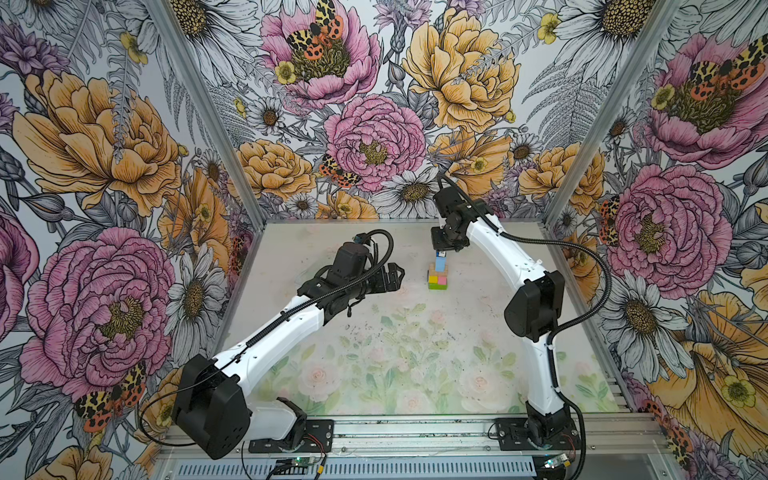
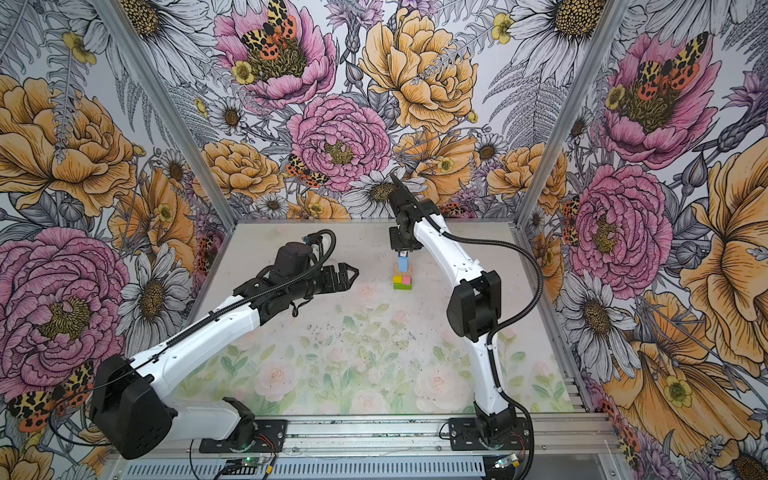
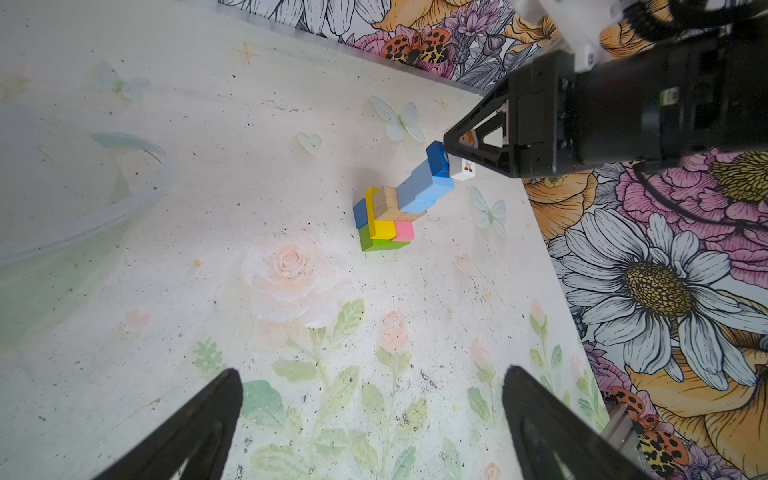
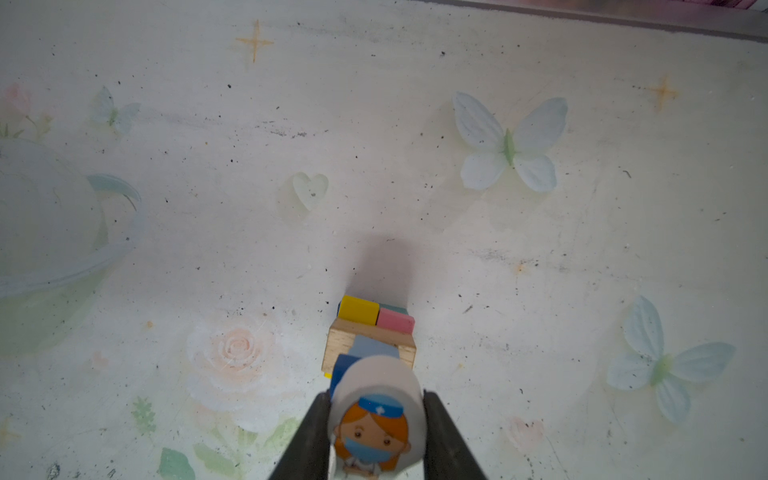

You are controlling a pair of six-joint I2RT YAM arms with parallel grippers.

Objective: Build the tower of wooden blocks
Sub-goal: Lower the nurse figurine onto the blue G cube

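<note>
Walls covered in big painted flowers stand around a pale table with soft roses and butterflies on it. Two white and black arms reach over the table. The left arm stretches in from the left side, and the right arm bends in from the right and points down. The left gripper hangs in the air beside the tower, apart from it. Its two fingers are spread wide with nothing between them, as the left wrist view shows. The right gripper is right over the tower, and its fingers are squeezed tight on the toy figure. The wood block tower stands on the table toward the back, a little right of the middle, between the two grippers in both top views. At the bottom lies a green brick. On it sit a yellow brick and a pink brick, side by side. A plain tan brick lies across them. Light blue cubes rise from the tan brick, and a darker blue block is at the top. The little white figure has orange hair, a blue cap and a blue mask. It is up against the top block, but I cannot tell if it rests on it.
</note>
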